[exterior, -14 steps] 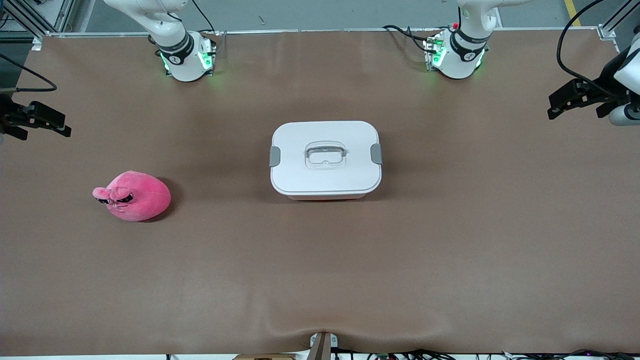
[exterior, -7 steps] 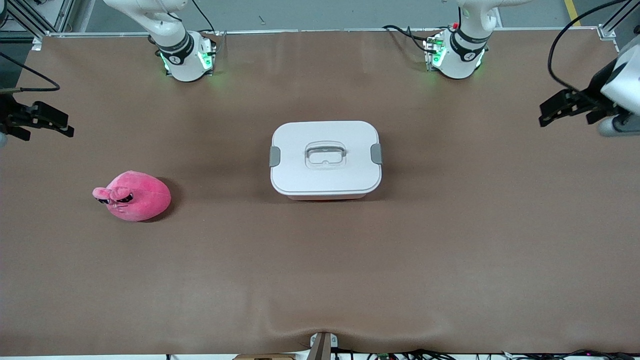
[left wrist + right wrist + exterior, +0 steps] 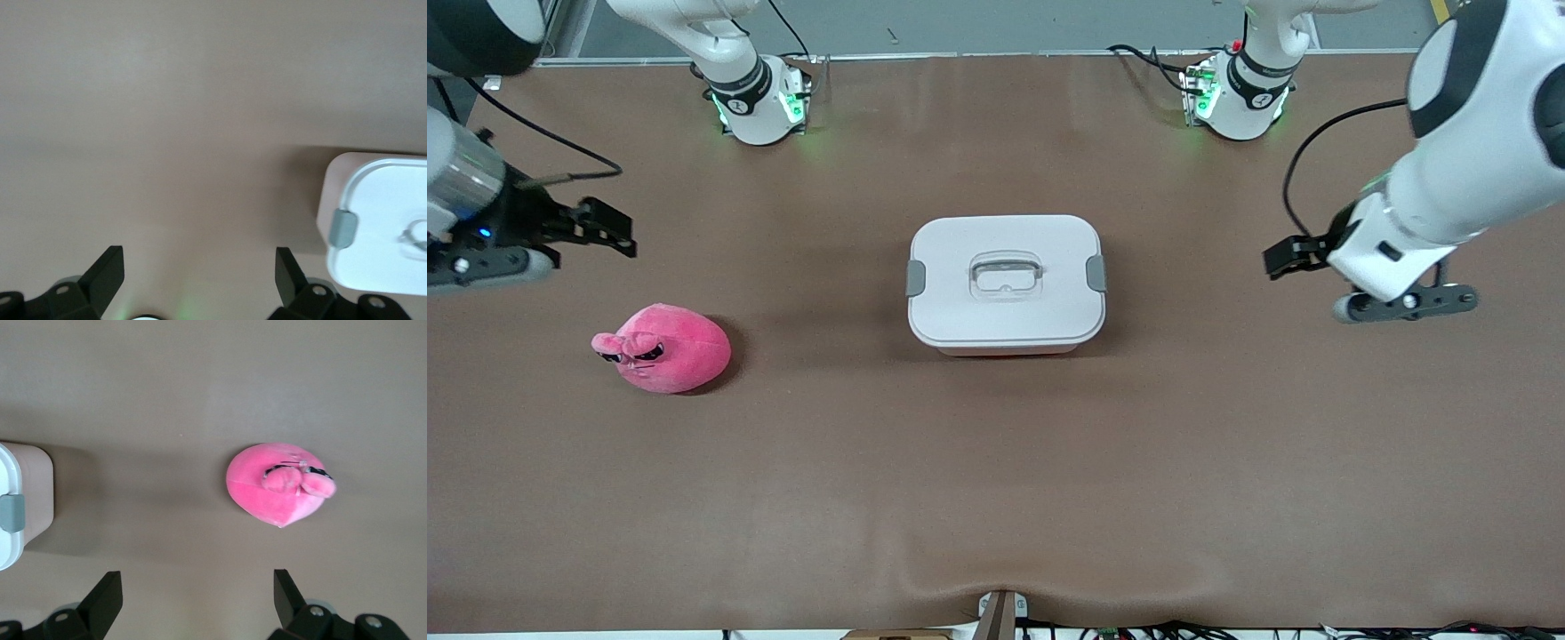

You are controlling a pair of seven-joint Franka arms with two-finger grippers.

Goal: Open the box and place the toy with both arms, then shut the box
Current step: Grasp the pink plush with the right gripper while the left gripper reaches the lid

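The box [image 3: 1005, 307] stands at the table's middle, its white lid [image 3: 960, 240] shut, with grey side clips and a clear handle [image 3: 1006, 273]. The hot-pink toy [image 3: 665, 348] lies on the table toward the right arm's end. My right gripper [image 3: 615, 235] is open and empty above the table near the toy. My left gripper [image 3: 1282, 259] is open and empty above bare table beside the box, toward the left arm's end. The left wrist view shows its gripper [image 3: 198, 273], the box [image 3: 380, 220] and one clip [image 3: 343, 228]. The right wrist view shows its gripper [image 3: 197, 592], the toy [image 3: 267, 495] and the box's end [image 3: 30, 495].
The brown table [image 3: 996, 480] lies bare around the box and the toy. The arm bases [image 3: 760, 98] [image 3: 1240, 98] stand along its edge farthest from the front camera. Cables run along the edge nearest to that camera.
Both arms have swung in from the table's ends. The left gripper has come closer to the box, the right gripper closer to the toy. Box and toy have not moved.
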